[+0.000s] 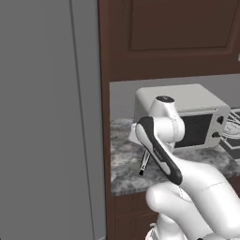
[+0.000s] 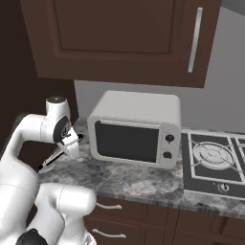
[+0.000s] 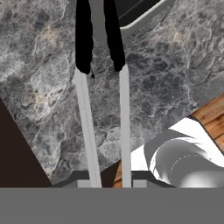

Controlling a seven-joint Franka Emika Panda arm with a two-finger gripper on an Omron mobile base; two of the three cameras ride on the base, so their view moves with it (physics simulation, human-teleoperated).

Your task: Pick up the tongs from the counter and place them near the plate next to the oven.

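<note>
Grey stone counter [image 2: 139, 179] runs under brown cabinets. I see my gripper [image 2: 72, 143] squeezed shut on the tongs [image 3: 87, 127], holding them up above the counter, just left of the big microwave [image 2: 136, 127]. Stove [image 2: 213, 165] sits further right.

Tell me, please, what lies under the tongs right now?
Grey marbled counter lies beneath the tongs, which the gripper holds; the black tips are just left of the microwave's base. The counter directly behind them is bare.
</note>
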